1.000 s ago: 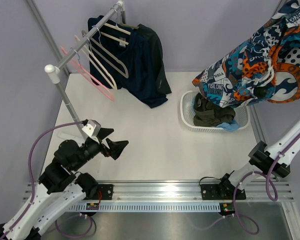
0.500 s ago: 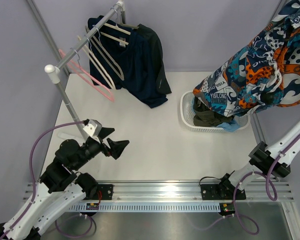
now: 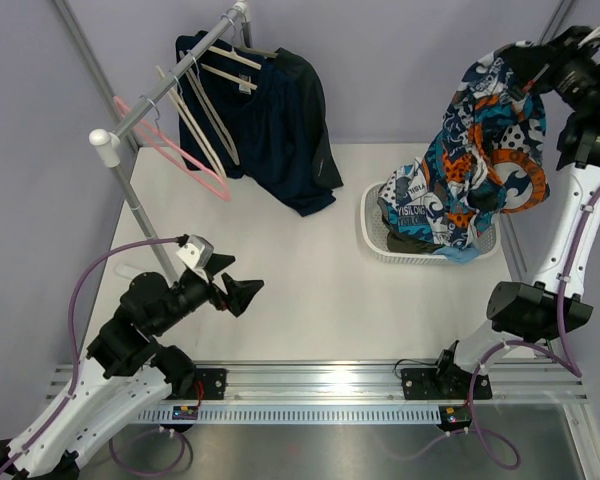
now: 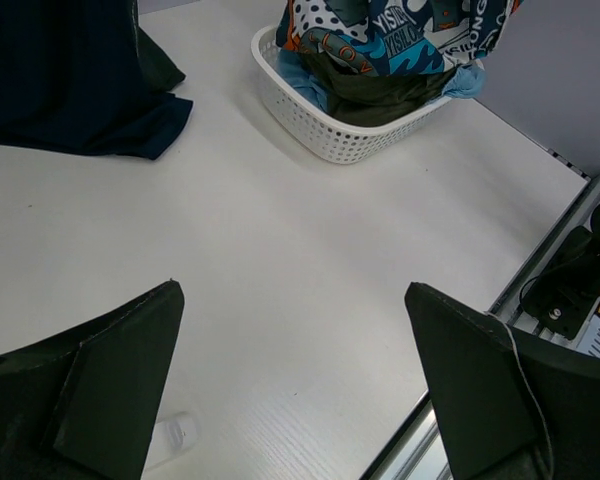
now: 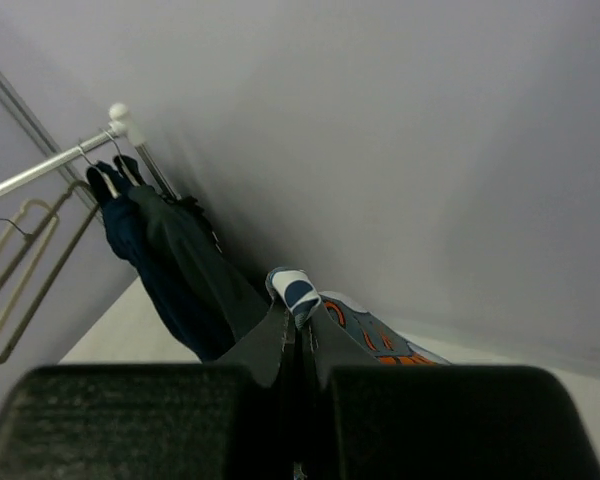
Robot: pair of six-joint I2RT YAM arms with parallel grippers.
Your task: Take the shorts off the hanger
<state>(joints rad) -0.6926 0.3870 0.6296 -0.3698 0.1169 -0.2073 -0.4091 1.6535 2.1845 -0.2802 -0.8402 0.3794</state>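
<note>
White surface (image 3: 310,300), grey walls: patterned shorts (image 3: 470,170) hang from the clenched right fingers (image 5: 285,350).
The right fingers are pinched tight on a fold at the top of the shorts, high above the surface. The cloth drapes straight down below them, its lower edge reaching the white basket (image 3: 368,222) of clothes underneath. The left fingers (image 3: 238,296) are spread wide, grasping nothing, well above the bare surface and well apart from the shorts. Beyond the left fingers stands the clothes rail (image 3: 170,92), carrying bare hangers (image 3: 185,163) and a dark garment (image 3: 295,130).
</note>
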